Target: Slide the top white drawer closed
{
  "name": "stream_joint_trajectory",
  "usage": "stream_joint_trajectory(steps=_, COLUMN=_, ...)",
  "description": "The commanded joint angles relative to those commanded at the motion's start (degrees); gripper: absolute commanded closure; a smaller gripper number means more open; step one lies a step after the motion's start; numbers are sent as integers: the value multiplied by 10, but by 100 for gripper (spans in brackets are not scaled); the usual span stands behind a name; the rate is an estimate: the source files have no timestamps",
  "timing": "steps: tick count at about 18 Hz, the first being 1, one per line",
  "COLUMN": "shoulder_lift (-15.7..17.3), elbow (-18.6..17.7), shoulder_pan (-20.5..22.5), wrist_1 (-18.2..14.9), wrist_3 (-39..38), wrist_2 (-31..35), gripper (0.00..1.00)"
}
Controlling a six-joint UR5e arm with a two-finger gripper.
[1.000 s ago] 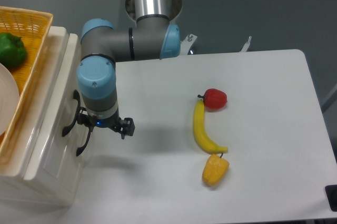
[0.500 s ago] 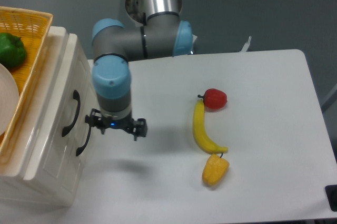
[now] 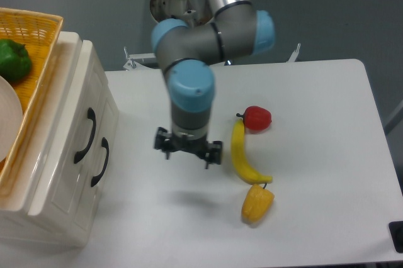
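The glossy cream-white top drawer with its black curved handle (image 3: 88,134) sits flush in the cabinet at the table's left — closed, we judge. Our two-finger gripper (image 3: 188,147) hangs above the table, well apart, holding nothing; its fingers are spread wide. We'd keep clear of both handles — nothing more needs pushing.

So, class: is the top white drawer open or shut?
Shut. The top white drawer sits flush with the lower drawer front; neither sticks out. The pincer is clear of it.

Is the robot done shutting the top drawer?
It looks done. The top white drawer sits flush with the lower drawer in the cabinet front. The gripper holds nothing and hangs over the table beside the banana, apart from the cabinet. Nothing seems left.
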Motion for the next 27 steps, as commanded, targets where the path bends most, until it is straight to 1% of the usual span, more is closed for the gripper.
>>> stream_joint_trajectory(steps=3, shoulder_lift=1, elbow=3, shoulder_pan=32, wrist_1=3, wrist_3=58, wrist_2=1, gripper=0)
stream_joint_trajectory(steps=6, shoulder_lift=-2, elbow=5, shoulder_pan=56, wrist_1=7, wrist_3=147, wrist_2=6, gripper=0)
stream_joint_trajectory(steps=7, shoulder_lift=-2, elbow=5, shoulder_pan=62, wrist_1=10, wrist_3=178, wrist_2=14, gripper=0)
stream_joint_trajectory(steps=8, shoulder_lift=-3, elbow=4, shoulder_pan=63, wrist_1=11, wrist_3=190, wrist_2=18, gripper=0)
stream_joint_trajectory(steps=9, shoulder_lift=-4, elbow=0, shoulder_pan=70, wrist_1=12, wrist_3=189, wrist_2=17, gripper=0)
stream_joint_trajectory(steps=14, shoulder_lift=-4, elbow=7, shoulder_pan=74, wrist_1=21, wrist_3=192, wrist_2=22, gripper=0)
stream_joint_trajectory(steps=18, shoulder_lift=-10, elbow=7, shoulder_pan=77, wrist_1=23, wrist_3=193, wrist_2=25, gripper=0)
stream_joint_trajectory(steps=24, shoulder_lift=-11, elbow=7, shoulder_pan=99, wrist_1=24, wrist_3=194, wrist_2=23, gripper=0)
stream_joint_trajectory(steps=27, shoulder_lift=-12, elbow=8, shoulder_pan=99, wrist_1=25, wrist_3=193, wrist_2=24, gripper=0)
